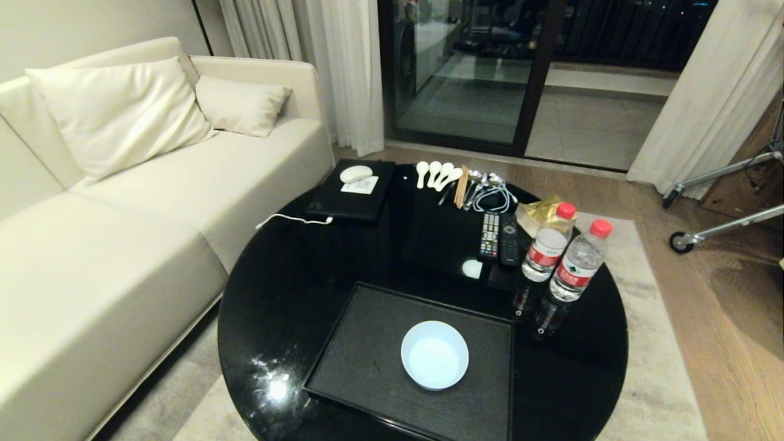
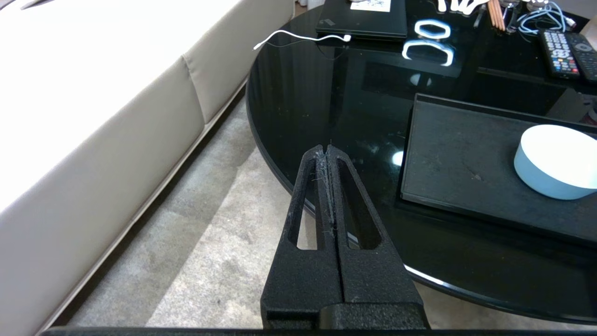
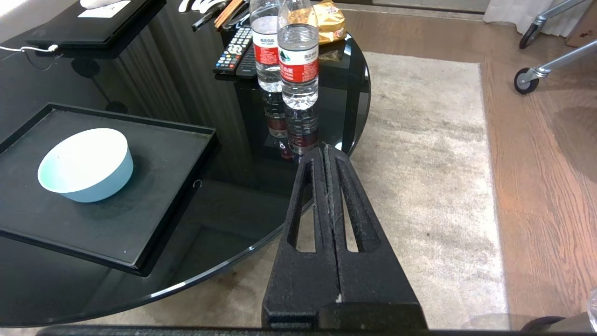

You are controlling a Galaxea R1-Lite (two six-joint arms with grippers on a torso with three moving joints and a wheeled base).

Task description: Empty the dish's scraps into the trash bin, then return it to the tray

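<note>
From my head camera, the light blue bowl [image 1: 435, 354] sits upright inside the black tray [image 1: 361, 361], toward the tray's right side, and it looks empty, with no scraps visible in it. The tray lies on the near part of the round black glass table [image 1: 294, 275]. Beyond the tray, two red-capped water bottles [image 1: 566, 260] stand side by side near the table's right edge, with two remote controls [image 1: 498, 237] just beside them and a row of white spoons [image 1: 436, 172] at the far rim. A closed black laptop [image 1: 352, 197] lies at the far left of the table, next to the cream sofa [image 1: 122, 202]. Neither of my grippers shows here, and I see no trash bin.

From my left wrist, my left gripper [image 2: 328, 149] hangs over the table's left edge, above the grey rug [image 2: 196, 252], well apart from the tray. Its two fingers are pressed flat together, clenched on nothing. The bowl rests on the tray, off to the side of my fingertips.

From my right wrist, my right gripper [image 3: 328, 149] hovers just past the table's right edge, near the bottles, with its fingers likewise closed tight and empty. It touches nothing. The bowl stands in the tray, well apart from this hand.
</note>
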